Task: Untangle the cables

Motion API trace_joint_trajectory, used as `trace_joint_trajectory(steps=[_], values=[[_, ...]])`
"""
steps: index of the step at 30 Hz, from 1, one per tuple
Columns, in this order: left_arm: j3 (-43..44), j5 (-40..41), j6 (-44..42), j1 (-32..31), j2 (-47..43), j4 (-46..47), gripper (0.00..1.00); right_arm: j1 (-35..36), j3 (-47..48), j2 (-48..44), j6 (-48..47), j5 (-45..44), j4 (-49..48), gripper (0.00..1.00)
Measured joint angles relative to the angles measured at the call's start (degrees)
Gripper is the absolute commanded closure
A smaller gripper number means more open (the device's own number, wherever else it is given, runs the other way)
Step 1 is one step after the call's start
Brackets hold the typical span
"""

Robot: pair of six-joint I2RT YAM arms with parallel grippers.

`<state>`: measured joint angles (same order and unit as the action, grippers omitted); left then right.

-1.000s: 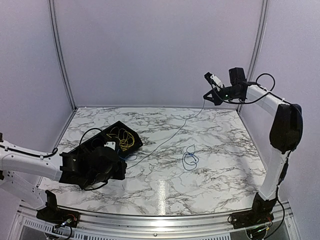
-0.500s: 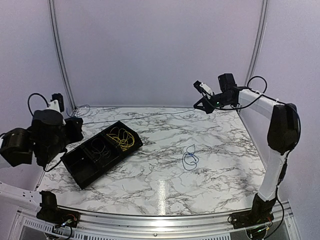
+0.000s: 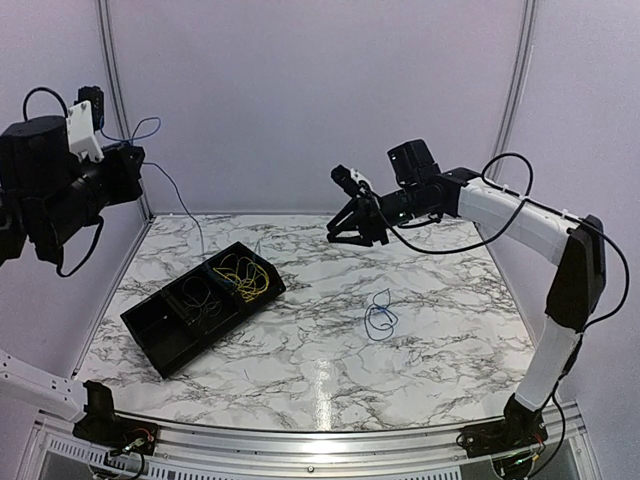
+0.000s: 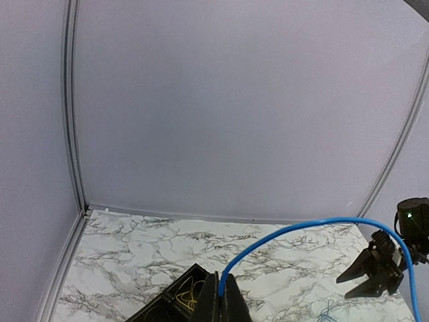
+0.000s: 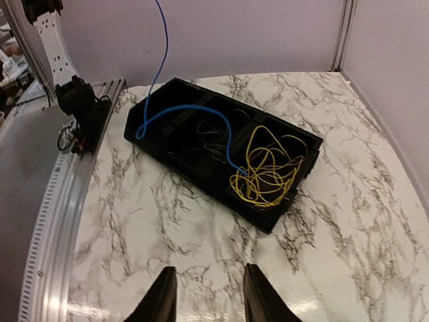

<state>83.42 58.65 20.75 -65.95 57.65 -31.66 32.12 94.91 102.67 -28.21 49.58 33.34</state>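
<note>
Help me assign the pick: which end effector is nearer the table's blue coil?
Right: the right end effector hovers beyond the blue coil; the left end effector is high, far left.

Pale lilac walls (image 3: 300, 100) enclose a white marble-patterned table (image 3: 430, 370)

The top external camera looks down from above and behind both arm bases over the whole white-and-grey marbled tabletop (image 3: 330, 370). The left wrist camera, high up, faces across toward the back wall. The right wrist camera looks down from nearer. All three views share the black compartmented plastic tray (image 3: 150, 332).
</note>
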Motion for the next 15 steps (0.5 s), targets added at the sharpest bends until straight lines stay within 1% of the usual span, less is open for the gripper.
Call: trace_joint_trajectory(steps=[4,7,10,15], values=[[6.49,-2.36,-5.62,0.00,1.92,0.07,1.00,3.19,-2.78,-0.63,-0.07,2.93,0.39,0.56],[9.46,-3.17,-8.55,0.00,2.05,0.09,1.00,3.82,-4.81,-0.63,0.17,4.07,1.20,0.56],[10.71,-3.39,-10.58,0.00,1.70,0.13,1.00,3.65,-5.55,-0.63,-0.22,3.85,1.46,0.56],[10.69,-2.67,-11.63,0.00,0.42,0.04,1.00,3.65,-7.34,-0.66,-0.79,3.04,1.64,0.56]])
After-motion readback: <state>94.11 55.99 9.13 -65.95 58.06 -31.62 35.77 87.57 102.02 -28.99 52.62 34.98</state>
